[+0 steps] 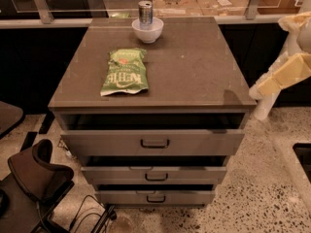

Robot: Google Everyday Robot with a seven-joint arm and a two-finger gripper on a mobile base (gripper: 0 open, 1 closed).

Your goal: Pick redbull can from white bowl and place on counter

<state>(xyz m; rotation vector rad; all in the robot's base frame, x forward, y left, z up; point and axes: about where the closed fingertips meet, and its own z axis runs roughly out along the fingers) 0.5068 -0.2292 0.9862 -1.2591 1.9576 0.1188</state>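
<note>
The redbull can (145, 13) stands in the white bowl (147, 32) at the worktop's (194, 67) 12 o'clock. The gripper (281, 77) is beyond 3 o'clock; it is open.

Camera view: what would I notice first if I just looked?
The redbull can stands in the white bowl at the far edge of the counter, and a green chip bag lies flat nearer the front. The gripper hangs to the right of the counter.

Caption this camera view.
Slim silver-blue can upright in white bowl on grey counter; cream gripper beyond its right edge.
</note>
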